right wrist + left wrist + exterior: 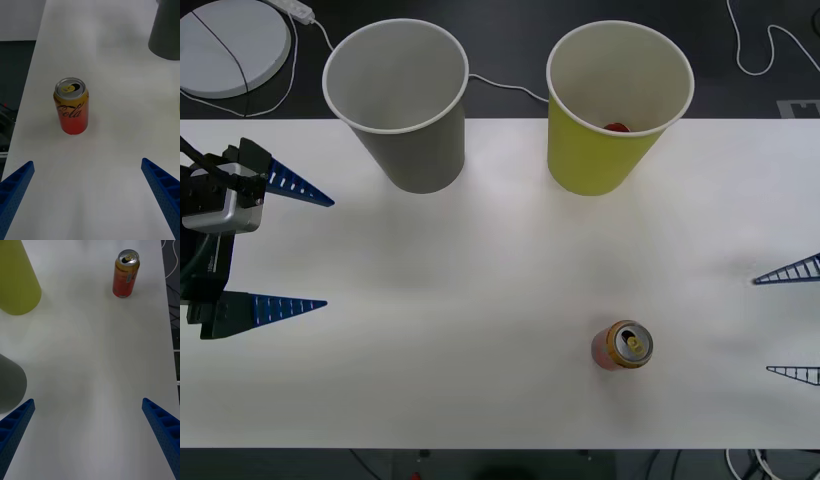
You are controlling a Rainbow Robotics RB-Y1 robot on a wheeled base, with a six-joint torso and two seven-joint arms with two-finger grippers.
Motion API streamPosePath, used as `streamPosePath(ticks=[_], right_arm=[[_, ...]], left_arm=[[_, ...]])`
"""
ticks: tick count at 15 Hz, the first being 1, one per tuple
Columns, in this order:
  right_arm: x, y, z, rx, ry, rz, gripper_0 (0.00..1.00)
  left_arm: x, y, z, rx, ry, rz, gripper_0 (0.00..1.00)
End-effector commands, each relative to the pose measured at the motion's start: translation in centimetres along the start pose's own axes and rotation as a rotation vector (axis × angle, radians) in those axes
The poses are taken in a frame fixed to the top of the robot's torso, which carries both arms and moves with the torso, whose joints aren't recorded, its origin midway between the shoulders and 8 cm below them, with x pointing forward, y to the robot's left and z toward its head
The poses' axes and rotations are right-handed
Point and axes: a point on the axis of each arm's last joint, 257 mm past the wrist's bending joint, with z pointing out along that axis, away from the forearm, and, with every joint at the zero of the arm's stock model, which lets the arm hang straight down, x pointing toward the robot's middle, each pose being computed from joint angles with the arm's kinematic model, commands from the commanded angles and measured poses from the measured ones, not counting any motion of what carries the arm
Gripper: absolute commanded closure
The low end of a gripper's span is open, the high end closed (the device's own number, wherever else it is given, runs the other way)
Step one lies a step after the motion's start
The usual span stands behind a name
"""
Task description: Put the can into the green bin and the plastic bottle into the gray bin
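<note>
A lab-like test room: a bare white desk, dark floor, loose white cables trailing behind.

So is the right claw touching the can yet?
Apart. The right wrist view shows bare table between the open right gripper and the can.
</note>
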Motion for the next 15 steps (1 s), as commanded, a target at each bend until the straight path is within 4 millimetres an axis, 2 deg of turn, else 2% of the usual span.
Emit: streamPosePath(ticks=[1, 6, 15], right_arm=[[0.4, 0.8, 0.8, 0.012, -0.043, 0.048, 0.00], [1.1, 1.3, 2.4, 0.061, -0.093, 0.098, 0.00], [3.6, 3.2, 6.7, 0.159, -0.183, 0.248, 0.00]], left_arm=[[0.0, 0.0, 0.0, 0.000, 0.000, 0.000, 0.00], [0.0, 0.0, 0.0, 0.000, 0.000, 0.000, 0.00], [0.0, 0.0, 0.0, 0.000, 0.000, 0.000, 0.00]])
